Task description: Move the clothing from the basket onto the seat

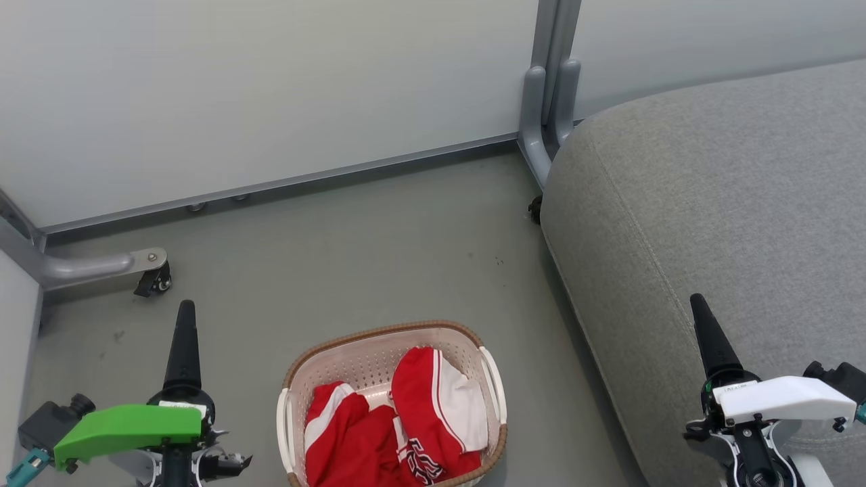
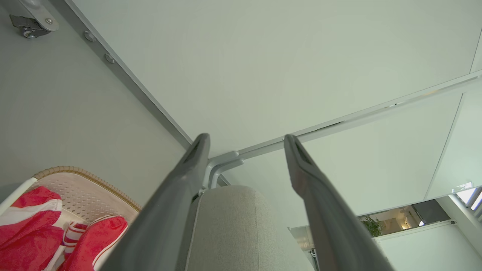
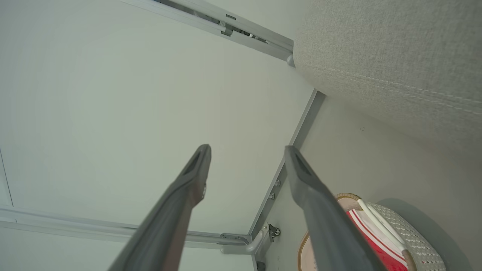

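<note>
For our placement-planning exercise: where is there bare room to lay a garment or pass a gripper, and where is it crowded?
The seat has a bare grey top throughout what shows. The floor is bare between the partition, the basket and the seat's edge. Crowded: inside the basket, heaped with the clothing.

The small oval cream perforated basket with a brown woven rim (image 1: 379,331) stands open-topped on the bare grey floor (image 1: 352,243), reachable from above. The large light grey fabric seat (image 1: 710,203) rises just beside it on the right. Pale partition panels (image 1: 270,88) wall off the far side, and a grey metal caster foot (image 1: 101,267) juts in at the left.
</note>
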Controlling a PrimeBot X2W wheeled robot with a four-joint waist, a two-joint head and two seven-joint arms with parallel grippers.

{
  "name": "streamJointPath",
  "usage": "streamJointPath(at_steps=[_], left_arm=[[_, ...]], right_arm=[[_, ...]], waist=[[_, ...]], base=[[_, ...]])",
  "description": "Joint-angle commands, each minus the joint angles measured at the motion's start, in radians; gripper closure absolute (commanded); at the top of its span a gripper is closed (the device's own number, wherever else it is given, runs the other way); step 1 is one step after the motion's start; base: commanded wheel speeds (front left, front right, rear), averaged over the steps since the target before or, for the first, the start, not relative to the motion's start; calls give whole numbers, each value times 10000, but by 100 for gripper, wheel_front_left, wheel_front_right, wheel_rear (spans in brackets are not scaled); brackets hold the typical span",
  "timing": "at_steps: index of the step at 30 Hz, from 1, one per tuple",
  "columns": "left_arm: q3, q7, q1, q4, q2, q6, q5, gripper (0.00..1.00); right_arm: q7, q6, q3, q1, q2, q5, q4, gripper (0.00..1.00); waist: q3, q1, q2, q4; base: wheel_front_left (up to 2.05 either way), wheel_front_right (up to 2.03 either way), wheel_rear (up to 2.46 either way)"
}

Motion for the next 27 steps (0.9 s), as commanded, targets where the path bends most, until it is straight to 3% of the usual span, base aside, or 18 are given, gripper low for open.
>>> streamJointPath(at_steps=[1, 27], left_arm=[[-61, -130, -182, -261, 68, 32, 527, 0], [-889, -998, -44, -583, 96, 606, 5185, 0]], right_arm=[[-128, 2, 71, -263, -79, -394, -246, 0], [-1001, 3, 827, -205, -112, -4501, -817, 0]], waist=[[0, 0, 0, 4], [-10, 0, 0, 97]], base=[[0, 0, 0], [0, 0, 0]])
